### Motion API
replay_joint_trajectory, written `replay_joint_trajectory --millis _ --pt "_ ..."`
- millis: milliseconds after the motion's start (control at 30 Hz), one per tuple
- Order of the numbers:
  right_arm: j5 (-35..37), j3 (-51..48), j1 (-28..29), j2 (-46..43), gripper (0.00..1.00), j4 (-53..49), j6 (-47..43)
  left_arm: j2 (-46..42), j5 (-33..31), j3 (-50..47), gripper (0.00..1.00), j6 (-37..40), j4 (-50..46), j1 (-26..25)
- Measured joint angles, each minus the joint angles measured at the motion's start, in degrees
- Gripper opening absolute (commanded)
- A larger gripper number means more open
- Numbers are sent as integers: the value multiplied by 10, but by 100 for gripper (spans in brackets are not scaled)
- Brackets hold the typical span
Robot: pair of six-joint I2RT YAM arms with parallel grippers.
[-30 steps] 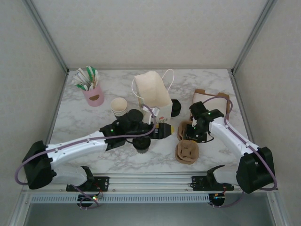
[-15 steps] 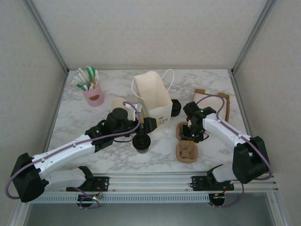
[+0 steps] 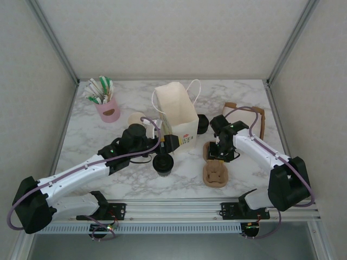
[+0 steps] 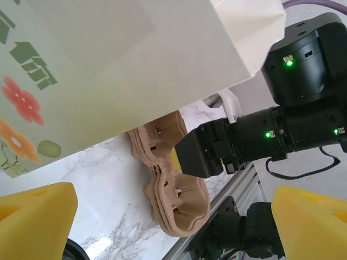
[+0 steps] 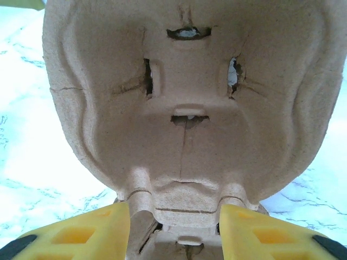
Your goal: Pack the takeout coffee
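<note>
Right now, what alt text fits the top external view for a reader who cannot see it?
Two robot arms work on a marble table: the left gripper is held in the air in front of a white paper bag beside a black-lidded takeout coffee, and the right gripper reaches down to a brown pulp cup carrier.

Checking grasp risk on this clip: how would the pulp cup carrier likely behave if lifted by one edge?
The carrier looks like thin moulded pulp, so it is probably light and fairly stiff. Small tears at its slots suggest it could crack under a hard pinch. Its edge seems to show nested layers, so a lift may separate them.
</note>
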Motion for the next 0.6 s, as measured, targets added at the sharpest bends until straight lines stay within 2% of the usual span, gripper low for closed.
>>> replay_joint_trajectory --millis 600 --pt "21 0 17 39 48 -4 -7 0 9 -12 93 0 0 10"
